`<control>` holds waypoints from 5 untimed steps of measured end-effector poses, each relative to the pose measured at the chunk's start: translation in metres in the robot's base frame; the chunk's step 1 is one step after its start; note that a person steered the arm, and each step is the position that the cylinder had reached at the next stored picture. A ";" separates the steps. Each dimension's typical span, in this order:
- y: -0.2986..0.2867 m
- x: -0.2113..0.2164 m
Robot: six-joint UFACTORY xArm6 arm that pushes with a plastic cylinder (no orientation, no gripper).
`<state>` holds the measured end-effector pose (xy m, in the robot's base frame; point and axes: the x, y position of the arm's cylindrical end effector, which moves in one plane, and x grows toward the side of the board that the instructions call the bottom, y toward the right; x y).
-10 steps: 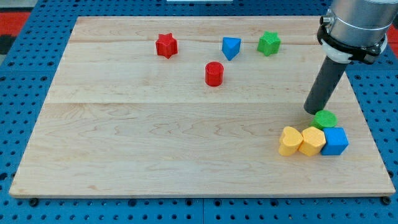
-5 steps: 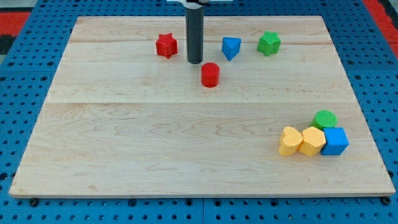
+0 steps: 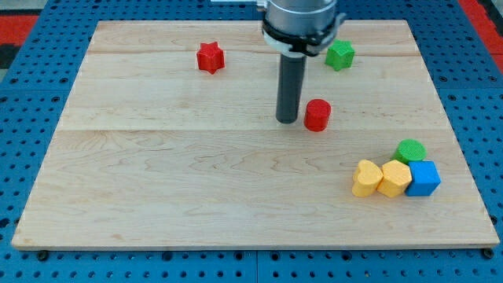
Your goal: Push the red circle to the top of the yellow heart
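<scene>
1. One red circle [image 3: 317, 115] sits mid-board, right of centre, well apart from the yellow heart [image 3: 366, 178] toward the view's bottom right.
2. My tip [image 3: 287, 120] stands just beside the circle's left; it is a bare rod with no pincer to open or clench.
3. An off-centre shove could spin the circle away.
4. Overshooting risks striking the green circle [image 3: 410, 150], yellow hexagon [image 3: 394, 178] or blue cube [image 3: 424, 178].

We see the red circle [image 3: 317, 115], a short upright cylinder, standing alone near the bench's middle, well apart from the yellow heart [image 3: 366, 178], which lies flat toward the view's bottom right.
</scene>
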<state>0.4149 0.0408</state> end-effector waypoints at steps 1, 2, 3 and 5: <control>0.017 -0.025; 0.061 -0.023; 0.062 -0.003; 0.041 0.007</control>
<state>0.4219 0.0815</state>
